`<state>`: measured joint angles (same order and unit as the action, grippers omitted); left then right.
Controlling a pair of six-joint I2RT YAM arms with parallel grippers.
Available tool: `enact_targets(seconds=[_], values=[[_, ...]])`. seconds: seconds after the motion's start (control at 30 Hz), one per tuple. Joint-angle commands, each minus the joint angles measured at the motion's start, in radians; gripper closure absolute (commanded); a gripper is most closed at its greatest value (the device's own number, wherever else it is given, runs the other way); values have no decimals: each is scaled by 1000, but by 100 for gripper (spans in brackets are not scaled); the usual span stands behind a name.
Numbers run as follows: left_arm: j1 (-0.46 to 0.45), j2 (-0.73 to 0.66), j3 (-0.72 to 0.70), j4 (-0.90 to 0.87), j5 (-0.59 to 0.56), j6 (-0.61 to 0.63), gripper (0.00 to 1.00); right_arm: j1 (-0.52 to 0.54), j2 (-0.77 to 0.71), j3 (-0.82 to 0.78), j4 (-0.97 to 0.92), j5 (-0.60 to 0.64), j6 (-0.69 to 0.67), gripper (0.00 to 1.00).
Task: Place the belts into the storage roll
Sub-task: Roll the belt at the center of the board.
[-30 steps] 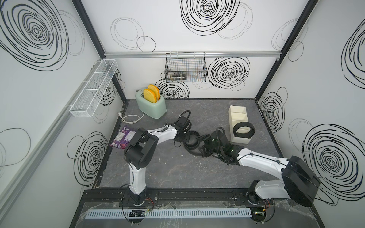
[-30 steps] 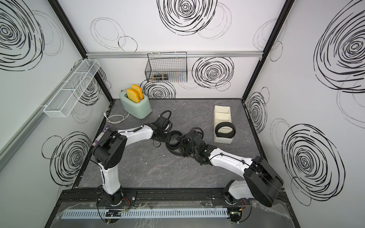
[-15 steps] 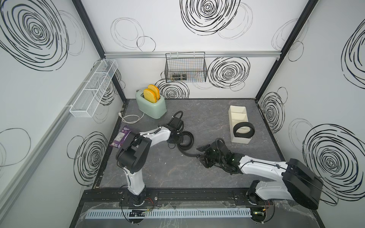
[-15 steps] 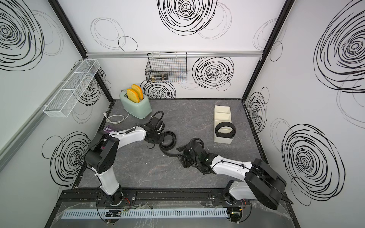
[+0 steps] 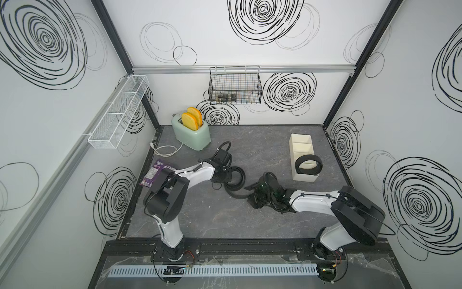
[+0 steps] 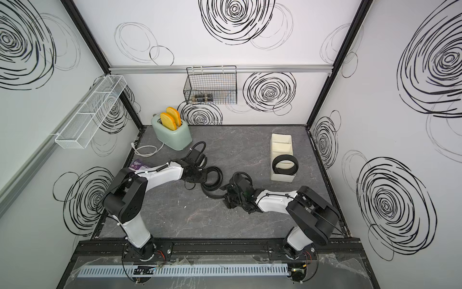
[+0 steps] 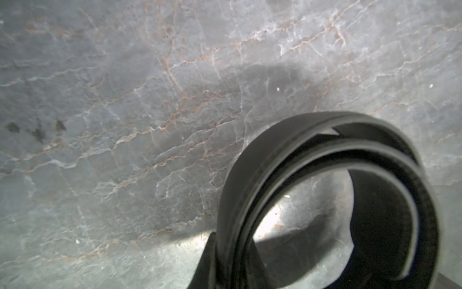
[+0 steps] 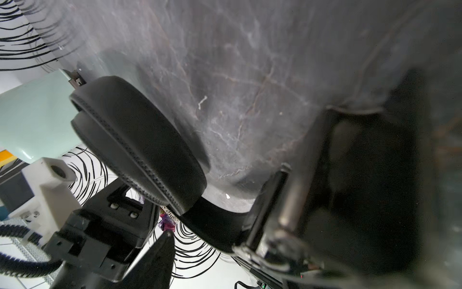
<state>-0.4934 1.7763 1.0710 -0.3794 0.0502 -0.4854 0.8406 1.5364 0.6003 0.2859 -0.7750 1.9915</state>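
- The storage roll (image 5: 300, 137), a cream-white divided tray, stands on the right rear part of the desk (image 5: 260, 142).
- A coiled belt (image 5: 308, 170) sits in the tray's compartment nearest the robot, its loop standing above the rim.
- The second belt (image 5: 243, 178) lies mid-desk between the arms, well apart from the tray. It is loosely coiled, with a tail trailing toward the right arm.
- The left claw (image 5: 228, 175) is pressed onto that coil, pinching its windings.
- The right claw (image 5: 251, 194) sits at the end of the tail. I cannot tell whether it is spread or gripping.
- A black wire basket (image 5: 235, 85) on the rear wall holds a small dark item (image 5: 226, 97), too small to identify.
- A white mesh shelf (image 5: 117, 115) hangs on the left wall.
- A mint toaster (image 5: 193, 135) holds two orange slices (image 5: 191, 119).
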Motion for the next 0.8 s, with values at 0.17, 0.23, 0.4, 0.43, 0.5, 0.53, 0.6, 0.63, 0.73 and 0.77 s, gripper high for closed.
enact_targets(seconds=[0.17,0.23,0.4,0.43,0.5,0.53,0.6,0.63,0.73,0.77], values=[[-10,-58,-18,49,-3,-49,100,32,89,47,52,-3,41,40],[-14,-62,-21,56,-3,-54,100,38,110,43,72,-7,41,43],[-23,-81,-28,59,-13,-52,100,41,130,24,77,3,69,48],[-24,-83,-32,57,-17,-49,100,38,128,17,68,9,62,52],[-25,-84,-41,53,-28,-40,100,33,119,8,45,20,57,58],[-25,-80,-48,53,-35,-34,100,26,114,3,29,23,20,61],[-26,-70,-58,51,-47,-22,100,10,110,3,-17,22,-22,65],[-27,-63,-61,47,-53,-16,100,3,108,3,-34,21,-39,67],[-31,-44,-75,49,-71,-4,100,-17,103,-8,-80,16,-83,80],[-33,-39,-80,52,-72,-5,100,-22,101,-14,-92,13,-96,81]])
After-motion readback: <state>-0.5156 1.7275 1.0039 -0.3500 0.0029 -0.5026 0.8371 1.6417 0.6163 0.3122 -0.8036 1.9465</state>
